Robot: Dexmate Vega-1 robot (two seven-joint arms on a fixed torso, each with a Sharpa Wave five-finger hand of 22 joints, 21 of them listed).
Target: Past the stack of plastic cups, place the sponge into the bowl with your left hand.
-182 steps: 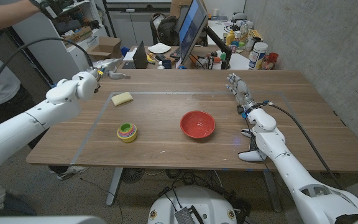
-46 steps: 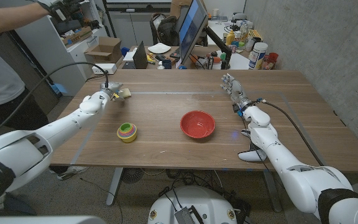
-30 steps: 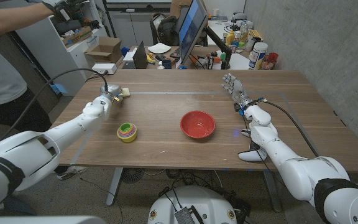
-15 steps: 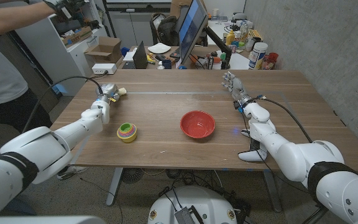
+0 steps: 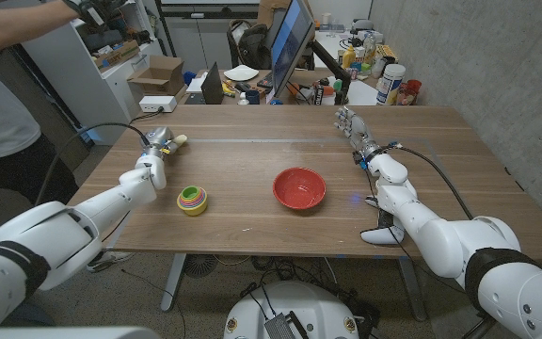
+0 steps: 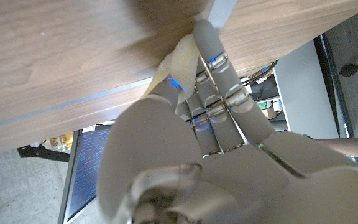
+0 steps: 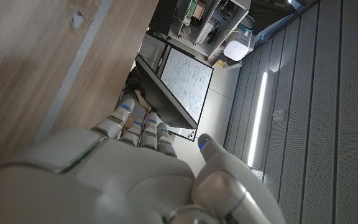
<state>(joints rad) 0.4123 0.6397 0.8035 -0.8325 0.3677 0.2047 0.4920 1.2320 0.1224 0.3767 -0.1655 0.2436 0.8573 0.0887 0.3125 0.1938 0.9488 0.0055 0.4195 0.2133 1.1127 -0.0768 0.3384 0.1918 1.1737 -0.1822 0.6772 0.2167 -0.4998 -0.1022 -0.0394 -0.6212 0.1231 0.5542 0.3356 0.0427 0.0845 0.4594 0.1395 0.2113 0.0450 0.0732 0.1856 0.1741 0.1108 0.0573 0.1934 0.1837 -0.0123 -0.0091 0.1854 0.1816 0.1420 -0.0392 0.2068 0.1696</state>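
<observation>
We find the left hand (image 5: pixel 162 143) over the table's far left part, its fingers (image 6: pixel 211 55) closed around the pale yellow sponge (image 6: pixel 178 57), which shows between fingertips and thumb. The stack of plastic cups (image 5: pixel 193 200) stands nearer, the red bowl (image 5: pixel 299 188) to its right. The right hand (image 5: pixel 355 129) holds nothing, fingers extended over the table (image 5: pixel 252 226).

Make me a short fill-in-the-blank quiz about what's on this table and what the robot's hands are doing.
1. The left hand holds the pale yellow ____.
2. The bowl on the table is coloured ____.
3. The stack of plastic cups stands to the robot's ____ of the bowl.
4. The right hand holds ____.

Missing words: sponge; red; left; nothing
</observation>
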